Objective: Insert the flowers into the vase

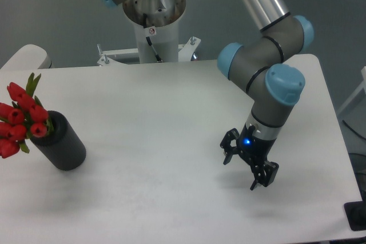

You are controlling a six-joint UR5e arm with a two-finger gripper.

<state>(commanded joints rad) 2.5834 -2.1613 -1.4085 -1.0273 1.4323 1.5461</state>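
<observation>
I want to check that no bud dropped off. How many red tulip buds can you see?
9 or so, all in the flowers standing in the vase at the table's left edge. They overlap and the frame crops them, so others may be hidden.

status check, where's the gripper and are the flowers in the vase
Gripper open, empty, right side of the table, far from the vase. Flowers already in the vase, left edge. Nothing in the way.

- You're seeing the flowers (22, 119), red tulip buds with green leaves, sitting in the vase, leaning left.
- The vase (64, 143), matte black, is standing near the table's left edge.
</observation>
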